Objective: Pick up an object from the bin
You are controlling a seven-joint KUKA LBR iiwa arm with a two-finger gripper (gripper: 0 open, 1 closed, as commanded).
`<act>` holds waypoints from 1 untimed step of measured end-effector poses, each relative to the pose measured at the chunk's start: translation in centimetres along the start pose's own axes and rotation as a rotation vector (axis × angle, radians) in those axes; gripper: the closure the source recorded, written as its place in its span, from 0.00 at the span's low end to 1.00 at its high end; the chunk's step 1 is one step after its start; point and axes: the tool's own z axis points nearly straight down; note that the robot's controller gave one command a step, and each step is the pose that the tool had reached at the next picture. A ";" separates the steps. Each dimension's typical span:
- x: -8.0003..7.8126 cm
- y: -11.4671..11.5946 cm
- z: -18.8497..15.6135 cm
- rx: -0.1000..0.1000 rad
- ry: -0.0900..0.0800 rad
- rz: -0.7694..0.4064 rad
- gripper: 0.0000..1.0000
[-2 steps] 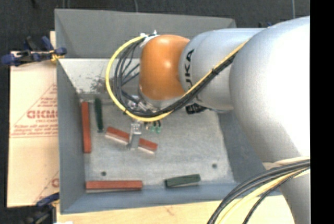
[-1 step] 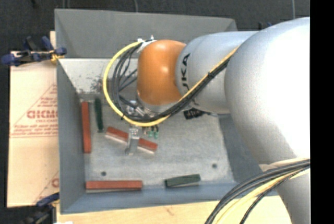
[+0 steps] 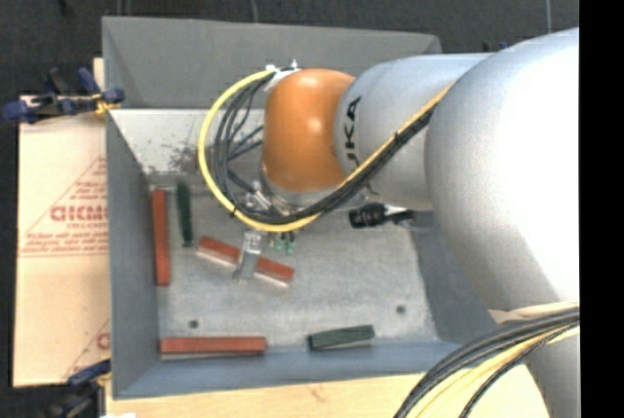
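**Item: red bar, mid-floor of the bin.**

- Location: a flat red bar [image 3: 219,252] lies slantwise on the floor of the bin [image 3: 128,241], a little toward the wall at the view's left and well clear of every wall. My end effector [image 3: 251,258] crosses its middle, so a red length shows on either side. The two lengths line up, so I take them for one piece, though I cannot rule out two short ones.
- Handling, as I judge it: rigid, light, probably wood or plastic, not fragile. The faces are flat and the edges square, so it should not roll. The smooth long sides may slip if gripped off-centre.
- Where to take hold: across the narrow width at mid-length, so neither end droops.
- End effector state: I cannot tell whether it is spread or pressed together, nor whether it touches the bar.
- Arm pose: I reach in from the view's right. My orange wrist cover [image 3: 302,129] sits above the bin's centre with the cables [image 3: 216,148] looped beside it, and the tool points steeply down.

**Neighbours, all apart from the item:**

- long red bar [image 3: 161,238] along the left wall
- dark green stick [image 3: 183,213] just beside that bar
- second red bar [image 3: 213,345] along the front wall
- dark green block [image 3: 341,338] along the front wall
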 end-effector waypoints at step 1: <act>-0.1 0.1 4.2 0.002 0.003 0.062 0.00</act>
